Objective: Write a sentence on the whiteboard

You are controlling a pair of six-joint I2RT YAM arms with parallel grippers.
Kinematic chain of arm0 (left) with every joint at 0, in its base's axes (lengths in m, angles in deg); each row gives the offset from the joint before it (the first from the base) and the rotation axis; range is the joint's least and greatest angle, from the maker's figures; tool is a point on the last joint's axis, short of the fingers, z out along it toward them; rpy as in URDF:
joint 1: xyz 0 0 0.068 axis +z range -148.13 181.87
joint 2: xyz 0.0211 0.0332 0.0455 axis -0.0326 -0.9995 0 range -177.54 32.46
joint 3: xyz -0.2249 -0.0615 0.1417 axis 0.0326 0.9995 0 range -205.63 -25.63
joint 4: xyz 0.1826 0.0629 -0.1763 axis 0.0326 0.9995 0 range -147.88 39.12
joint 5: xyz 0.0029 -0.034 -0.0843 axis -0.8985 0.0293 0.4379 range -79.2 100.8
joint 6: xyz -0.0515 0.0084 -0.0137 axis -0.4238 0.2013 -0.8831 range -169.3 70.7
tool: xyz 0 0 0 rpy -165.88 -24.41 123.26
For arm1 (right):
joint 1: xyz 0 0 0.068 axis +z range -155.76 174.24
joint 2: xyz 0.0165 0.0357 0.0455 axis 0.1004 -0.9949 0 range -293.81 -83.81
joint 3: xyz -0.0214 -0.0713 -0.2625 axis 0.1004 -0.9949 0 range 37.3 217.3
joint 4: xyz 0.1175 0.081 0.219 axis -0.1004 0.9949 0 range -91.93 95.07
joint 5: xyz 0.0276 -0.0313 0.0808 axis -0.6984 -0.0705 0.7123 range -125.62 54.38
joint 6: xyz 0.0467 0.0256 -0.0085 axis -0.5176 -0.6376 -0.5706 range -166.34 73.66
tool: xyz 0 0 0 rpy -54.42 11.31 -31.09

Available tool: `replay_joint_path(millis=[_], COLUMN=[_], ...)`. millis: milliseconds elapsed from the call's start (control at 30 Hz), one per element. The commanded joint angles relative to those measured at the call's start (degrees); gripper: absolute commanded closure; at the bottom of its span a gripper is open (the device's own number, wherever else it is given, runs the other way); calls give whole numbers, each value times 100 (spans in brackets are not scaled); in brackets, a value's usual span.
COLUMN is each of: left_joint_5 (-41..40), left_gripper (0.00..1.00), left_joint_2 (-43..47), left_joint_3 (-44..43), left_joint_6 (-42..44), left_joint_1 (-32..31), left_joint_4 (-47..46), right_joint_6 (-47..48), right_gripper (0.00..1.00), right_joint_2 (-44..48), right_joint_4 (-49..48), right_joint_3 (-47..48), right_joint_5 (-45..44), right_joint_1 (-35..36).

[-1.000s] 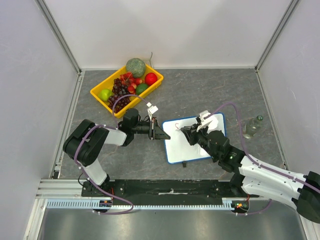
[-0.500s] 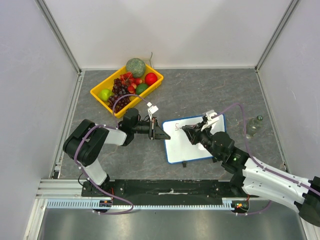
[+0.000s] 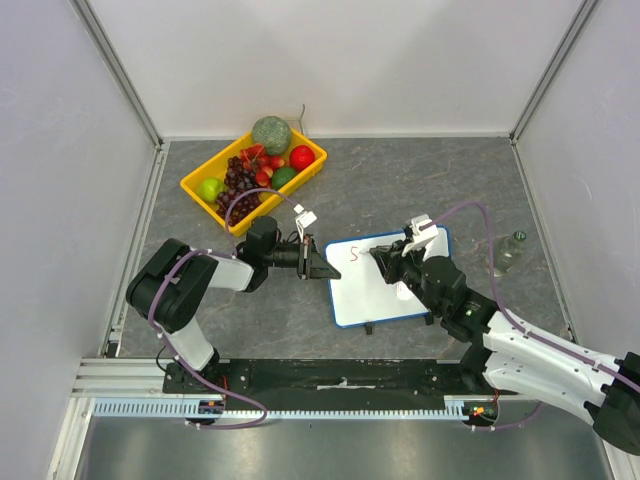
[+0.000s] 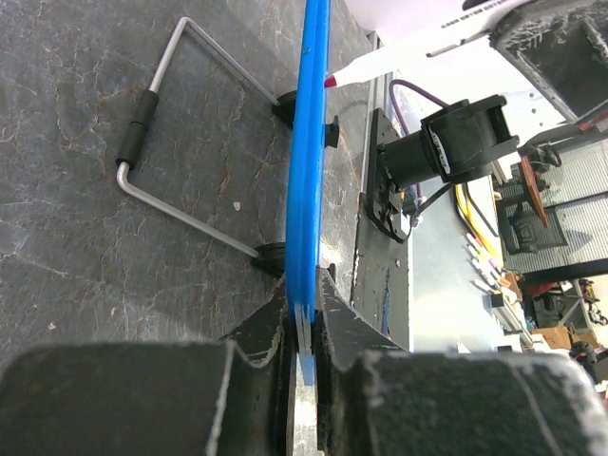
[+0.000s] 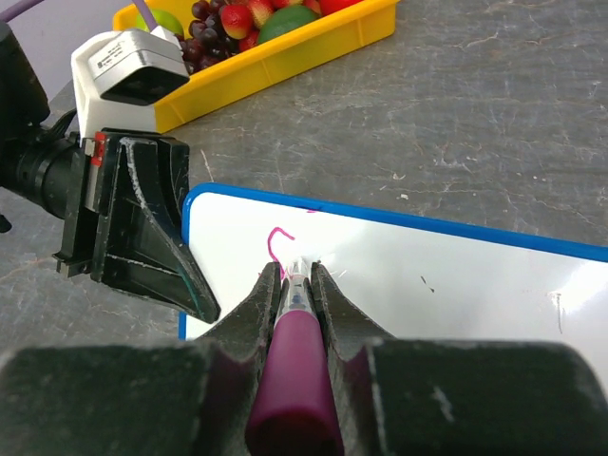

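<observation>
Whiteboard (image 3: 385,290) stands tilted up just right of table centre, with the yellow fruit tray (image 3: 200,188) at its 10 o'clock and the bottle (image 3: 507,252) at 3. Left gripper (image 4: 302,318) is clamped tight on the blue rim at the board's 9 o'clock edge. Right gripper (image 5: 296,277) is pinched on the pink marker (image 5: 290,389), tip down near the 10 o'clock corner. Of the sentence (image 5: 277,243) only one "S"-like stroke exists — barely started. Can't tell if the tip is touching; the fingers hide it. Risks, my read: the board rides on small feet above a wire stand (image 4: 157,123), so heavy pen pressure could rock or twist it in that thin rim clamp and skew the letters. The marker could creep in the pinch and skip. The right fingers work just beside the left gripper — a stroke toward 9 o'clock could bump it. Dragging over wet ink would smear.
</observation>
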Motion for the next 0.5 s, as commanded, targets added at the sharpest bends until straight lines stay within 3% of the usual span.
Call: replay_joint_path(millis=[0, 467], left_joint_5=[195, 204], left_gripper=[98, 98], left_joint_2=[-99, -117], left_joint_3=[-63, -54], left_joint_6=[341, 341], left_joint_1=[-21, -30], left_joint_4=[-13, -4], right_joint_6=[50, -47], right_gripper=[100, 100], right_joint_2=[-30, -206], right_joint_4=[-93, -278], right_joint_3=[127, 22], right_joint_5=[-132, 115], right_joint_1=[-106, -168])
